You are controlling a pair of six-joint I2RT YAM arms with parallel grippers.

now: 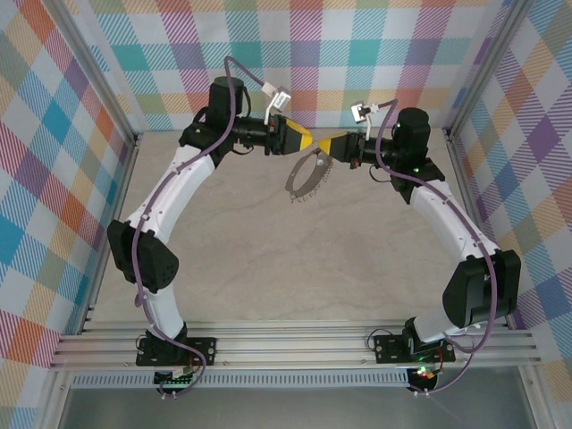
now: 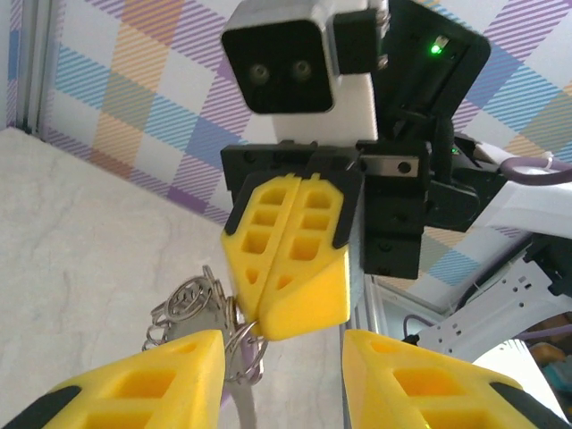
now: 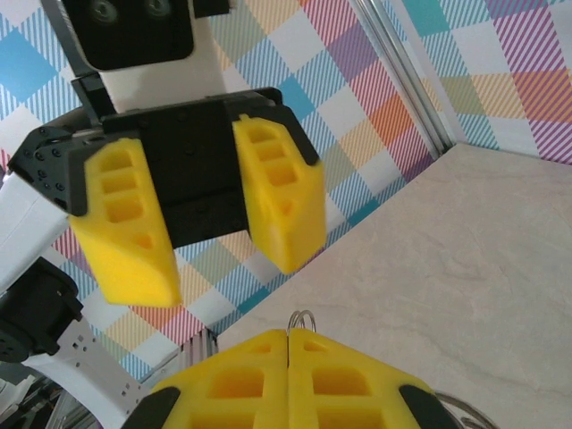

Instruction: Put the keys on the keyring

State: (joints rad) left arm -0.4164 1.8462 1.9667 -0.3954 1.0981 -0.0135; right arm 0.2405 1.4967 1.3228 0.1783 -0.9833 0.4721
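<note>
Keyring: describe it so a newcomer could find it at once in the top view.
At the far middle of the table, the left gripper and right gripper meet. Just by their tips is the keyring: a thin dark hoop fringed with small silvery pieces, slender metal beside those chunky yellow grippers.

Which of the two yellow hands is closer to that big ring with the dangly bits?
The right hand: it is shut on the keyring, which hangs from its tips. The left hand is open, facing it close beside the keyring.
</note>
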